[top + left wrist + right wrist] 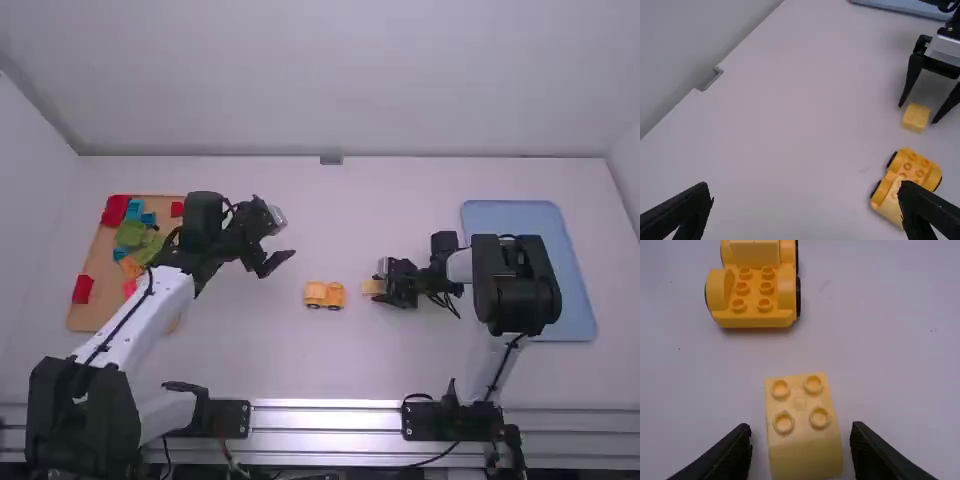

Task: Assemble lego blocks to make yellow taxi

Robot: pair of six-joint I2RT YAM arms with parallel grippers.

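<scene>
Near the middle of the table my right gripper (388,290) stands around a small pale yellow block (372,287). In the right wrist view the four-studded block (800,425) lies between the spread fingers of my right gripper (801,445), with a gap on each side. Left of it in the high view is the yellow wheeled car base (325,295), with a yellow piece on one end and bare studs (754,290) on the other. My left gripper (280,262) is above the table, up and left of the car; in the left wrist view my left gripper (807,195) is open and holds nothing.
On the left, partly behind the left arm, a tan tray (90,318) holds several red, green and blue blocks. A blue tray (578,300) lies at the right, partly behind the right arm. A small grey bracket (331,160) sits at the table's far edge.
</scene>
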